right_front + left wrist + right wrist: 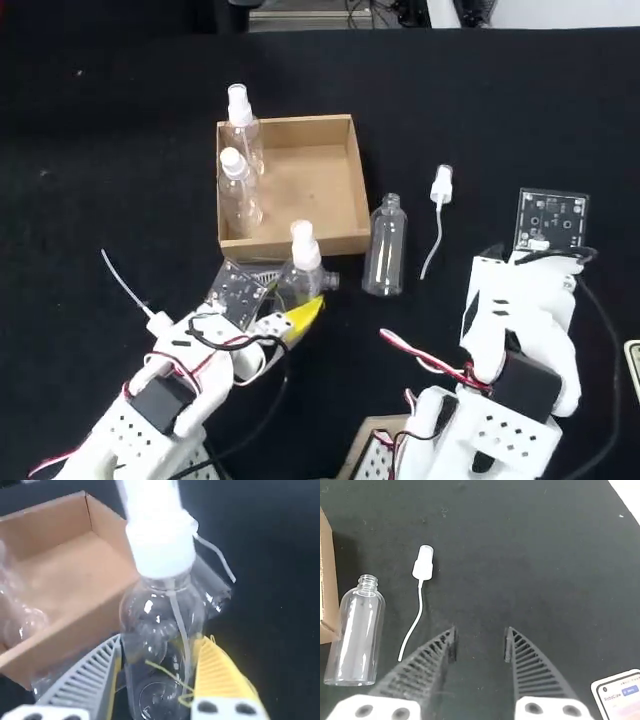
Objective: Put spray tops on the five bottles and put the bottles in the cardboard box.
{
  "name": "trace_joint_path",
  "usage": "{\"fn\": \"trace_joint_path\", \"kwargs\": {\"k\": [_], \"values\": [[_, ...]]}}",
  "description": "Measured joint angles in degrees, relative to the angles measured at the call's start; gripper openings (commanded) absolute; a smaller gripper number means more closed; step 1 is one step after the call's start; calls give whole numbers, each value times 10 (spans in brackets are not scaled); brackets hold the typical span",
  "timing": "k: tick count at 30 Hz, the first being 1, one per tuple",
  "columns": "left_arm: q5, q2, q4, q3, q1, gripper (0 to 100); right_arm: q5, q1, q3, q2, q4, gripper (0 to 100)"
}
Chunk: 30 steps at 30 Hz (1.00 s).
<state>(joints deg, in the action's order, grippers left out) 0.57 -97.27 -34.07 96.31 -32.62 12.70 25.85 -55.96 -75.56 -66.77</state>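
While my left gripper [161, 641] clenches the capped spray bottle [160, 605] by its body, cap up, just outside the cardboard box [310, 180]'s near wall, I judge it poised to join the two finished bottles [238, 195] inside. My right gripper [479, 632] hangs released and empty. Its wrist view shows the uncapped bottle [357, 625] lying beside the loose spray top [424, 562]. The left wrist view gives only clear shapes in the box, probably those bottles.

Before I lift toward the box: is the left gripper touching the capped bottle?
Touching. The left wrist view shows the left gripper with both fingers pressed against opposite sides of the bottle, with no gap.
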Motion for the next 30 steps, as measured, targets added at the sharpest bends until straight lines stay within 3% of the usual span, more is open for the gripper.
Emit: {"fn": "trace_joint_path", "kwargs": {"k": [11, 20, 24, 30], "values": [[0, 0, -68, 0, 1, 69, 0, 0, 0, 0, 0, 131], [0, 5, 106, 0, -50, 73, 0, 0, 0, 0, -14, 131], [25, 76, 164, 0, -53, 73, 0, 0, 27, 0, -14, 131], [54, 248, 324, 0, -73, 69, -20, 0, 75, 0, -28, 131]]}}
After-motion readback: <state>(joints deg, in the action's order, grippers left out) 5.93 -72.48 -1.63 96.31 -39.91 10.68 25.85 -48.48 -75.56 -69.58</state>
